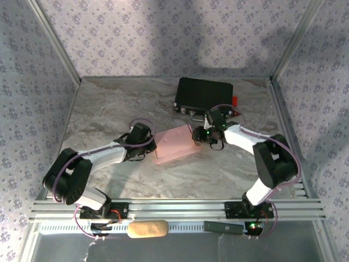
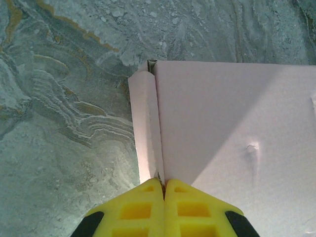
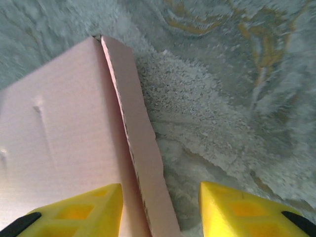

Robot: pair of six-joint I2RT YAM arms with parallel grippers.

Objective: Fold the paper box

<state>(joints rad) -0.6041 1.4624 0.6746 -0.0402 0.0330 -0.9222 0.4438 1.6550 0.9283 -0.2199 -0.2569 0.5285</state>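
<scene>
The left gripper [image 2: 164, 190], jaws pressed together, noses the seam at the left end of the pink paper box [image 1: 174, 144]. The box lies mid-surface [image 1: 109, 109], its long axis running between the arms. At its right end the right gripper [image 3: 160, 197] stands open, straddling the loose side flap [image 3: 140, 143].

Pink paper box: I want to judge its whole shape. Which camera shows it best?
Top external: it takes in the whole pink paper box, outline included. The left wrist view shows one corner and a side flap; the right wrist view shows another flap edge.
</scene>
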